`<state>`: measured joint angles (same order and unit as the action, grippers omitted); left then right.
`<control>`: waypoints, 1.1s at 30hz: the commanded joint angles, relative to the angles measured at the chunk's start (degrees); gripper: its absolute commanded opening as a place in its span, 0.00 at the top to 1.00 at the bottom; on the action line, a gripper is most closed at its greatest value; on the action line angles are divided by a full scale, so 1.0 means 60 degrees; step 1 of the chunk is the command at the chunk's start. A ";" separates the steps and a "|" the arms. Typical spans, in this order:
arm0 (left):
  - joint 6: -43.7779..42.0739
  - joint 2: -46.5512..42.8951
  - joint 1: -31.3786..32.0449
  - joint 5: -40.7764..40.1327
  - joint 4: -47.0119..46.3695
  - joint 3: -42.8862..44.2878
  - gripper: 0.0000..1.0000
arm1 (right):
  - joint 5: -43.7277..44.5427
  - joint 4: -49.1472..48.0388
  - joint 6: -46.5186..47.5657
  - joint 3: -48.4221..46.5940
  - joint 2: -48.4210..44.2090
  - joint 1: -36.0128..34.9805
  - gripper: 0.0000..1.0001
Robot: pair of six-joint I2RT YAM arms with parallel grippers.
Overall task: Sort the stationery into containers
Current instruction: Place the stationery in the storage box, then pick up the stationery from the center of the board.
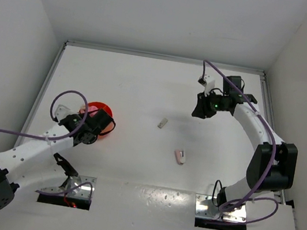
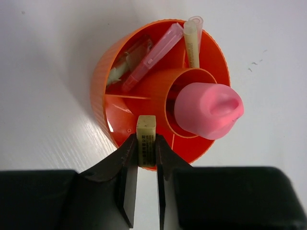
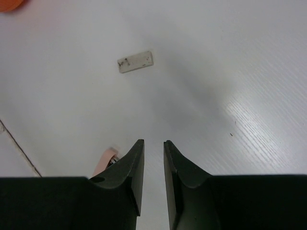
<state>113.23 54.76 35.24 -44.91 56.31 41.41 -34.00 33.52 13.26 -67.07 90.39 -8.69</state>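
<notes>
The orange bowl (image 1: 99,109) (image 2: 144,91) stands at the left of the table. It holds a big pink capped piece (image 2: 208,110) in its middle cup, plus a clear pink stick (image 2: 153,55), a beige stick (image 2: 193,43) and a pale piece (image 2: 120,67). My left gripper (image 2: 146,146) (image 1: 100,124) is shut on a beige eraser stub (image 2: 146,136), held over the bowl's near rim. My right gripper (image 3: 153,143) (image 1: 198,111) hangs above the far right of the table, its jaws nearly together with nothing between them. A whitish stub (image 1: 163,123) (image 3: 135,62) and a pink piece (image 1: 179,156) (image 3: 104,160) lie on the table.
White walls close the table in at the left, back and right. A raised rail (image 1: 162,57) runs along the far edge. Two metal base plates (image 1: 221,208) sit at the near edge. Purple cables loop off both arms.
</notes>
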 commanded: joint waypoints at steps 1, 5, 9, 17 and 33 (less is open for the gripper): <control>0.0889 -0.0030 -0.0248 0.0013 -0.0274 -0.0104 0.77 | -0.0383 -0.0181 -0.0027 -0.0028 -0.0343 0.0071 0.76; 0.0801 -0.0030 -0.0249 0.0101 -0.0274 -0.0207 0.69 | -0.0470 -0.0181 -0.0027 -0.0028 -0.0343 0.0071 0.76; 0.0714 -0.0030 -0.0337 0.0101 -0.0274 -0.0207 0.60 | -0.0471 -0.0181 -0.0027 -0.0028 -0.0343 0.0071 0.76; -0.0148 -0.0322 -0.0221 0.0379 -0.0274 0.0362 0.86 | -0.0471 -0.0181 -0.0027 -0.0028 -0.0343 0.0071 0.76; -1.4251 0.6614 0.2577 0.6164 -0.5535 0.5340 0.46 | 0.0643 -0.0052 -0.0439 -0.0159 -0.0430 0.0159 1.00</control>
<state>45.98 86.61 48.93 -15.97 26.09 67.64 -30.46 32.08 9.76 -67.02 90.37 -8.01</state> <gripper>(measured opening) 0.537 0.059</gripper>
